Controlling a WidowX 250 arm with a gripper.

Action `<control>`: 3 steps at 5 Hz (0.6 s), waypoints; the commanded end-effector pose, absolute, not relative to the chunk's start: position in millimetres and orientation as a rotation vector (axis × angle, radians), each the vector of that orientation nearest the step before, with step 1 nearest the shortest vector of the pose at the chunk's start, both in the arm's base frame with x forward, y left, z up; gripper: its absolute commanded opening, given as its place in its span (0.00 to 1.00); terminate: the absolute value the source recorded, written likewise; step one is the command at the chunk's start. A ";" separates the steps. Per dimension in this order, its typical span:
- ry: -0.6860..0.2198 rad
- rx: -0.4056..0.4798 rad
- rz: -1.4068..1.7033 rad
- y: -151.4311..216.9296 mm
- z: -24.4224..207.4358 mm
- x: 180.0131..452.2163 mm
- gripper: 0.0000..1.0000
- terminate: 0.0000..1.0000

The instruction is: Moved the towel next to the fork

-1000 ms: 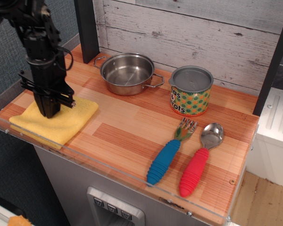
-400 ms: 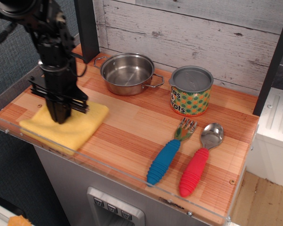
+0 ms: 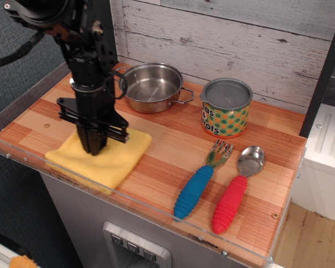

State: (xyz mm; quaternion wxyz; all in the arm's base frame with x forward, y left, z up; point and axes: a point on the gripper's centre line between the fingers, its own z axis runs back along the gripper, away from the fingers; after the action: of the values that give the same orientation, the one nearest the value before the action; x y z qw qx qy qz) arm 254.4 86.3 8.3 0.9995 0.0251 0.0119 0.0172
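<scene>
The yellow folded towel lies flat on the wooden counter at the front left. My black gripper points straight down onto the towel's middle, with its tips pressed into the cloth. The tips are bunched together and seem shut on the fabric. The fork, with metal tines and a ribbed blue handle, lies on the counter to the right of the towel, with a strip of bare wood between them. The towel's right corner is about a hand's width from the fork's handle.
A spoon with a ribbed red handle lies just right of the fork. A steel pot stands behind the towel. A dotted can stands behind the fork. A clear plastic lip runs along the counter's front edge.
My gripper has moved to the right along the counter and the towel has slid with it, from the far left corner towards the fork.
</scene>
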 end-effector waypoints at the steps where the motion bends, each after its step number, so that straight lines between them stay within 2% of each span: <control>1: -0.004 0.042 0.026 60.7 15.6 263.1 0.00 0.00; 3: -0.018 0.032 0.010 46.3 16.2 269.4 0.00 0.00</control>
State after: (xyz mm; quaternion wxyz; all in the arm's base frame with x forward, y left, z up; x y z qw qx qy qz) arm 265.9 47.8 8.6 0.9998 0.0141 0.0034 0.0135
